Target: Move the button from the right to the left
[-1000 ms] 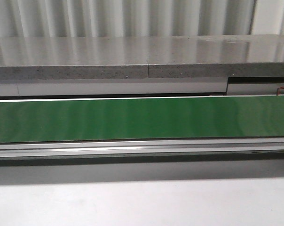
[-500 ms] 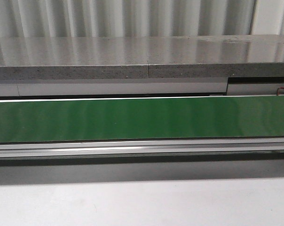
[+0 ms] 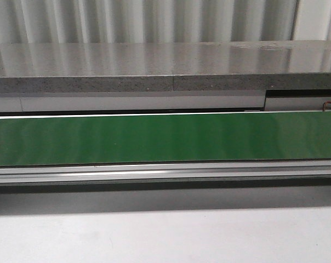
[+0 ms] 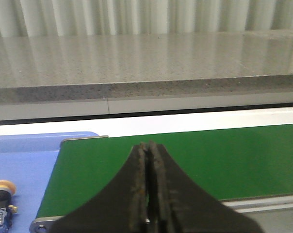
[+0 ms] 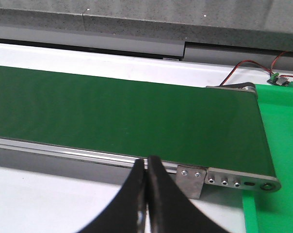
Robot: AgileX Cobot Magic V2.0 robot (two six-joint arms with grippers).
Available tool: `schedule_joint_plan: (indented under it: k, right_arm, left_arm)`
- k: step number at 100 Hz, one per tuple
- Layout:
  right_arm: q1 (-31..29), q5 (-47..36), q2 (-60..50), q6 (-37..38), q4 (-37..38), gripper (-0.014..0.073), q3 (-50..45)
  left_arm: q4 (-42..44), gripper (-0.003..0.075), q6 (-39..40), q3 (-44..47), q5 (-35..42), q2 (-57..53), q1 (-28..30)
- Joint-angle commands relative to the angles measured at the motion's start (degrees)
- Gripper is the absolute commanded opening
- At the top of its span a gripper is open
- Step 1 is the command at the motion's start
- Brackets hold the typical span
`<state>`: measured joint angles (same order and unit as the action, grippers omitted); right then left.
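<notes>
The button [image 4: 1,204], with a yellow-orange cap, black collar and blue block, lies on a blue surface [image 4: 25,165] at the left end of the green conveyor belt [image 4: 195,160], seen only in the left wrist view. My left gripper [image 4: 147,145] is shut and empty, over the belt's near edge, to the right of the button. My right gripper [image 5: 146,160] is shut and empty, at the belt's near rail by its right end. Neither gripper shows in the front view, which shows only the bare belt [image 3: 165,137].
A grey stone ledge [image 3: 165,68] runs behind the belt. A bright green surface [image 5: 277,145] lies past the belt's right end, with red wires and a small circuit board [image 5: 280,80]. A metal end bracket [image 5: 229,178] caps the rail. White tabletop [image 3: 165,235] lies in front.
</notes>
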<state>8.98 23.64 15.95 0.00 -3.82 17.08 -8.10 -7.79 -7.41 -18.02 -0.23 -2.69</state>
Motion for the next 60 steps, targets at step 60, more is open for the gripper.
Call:
schedule_joint_plan:
  k: [60]
  right_arm:
    - [0.0,-4.6,0.5,-0.5,0.6,-0.0067,1.5]
  left_arm:
    - [6.9,-0.002,6.4,9.8,16.4,-1.9,0.2]
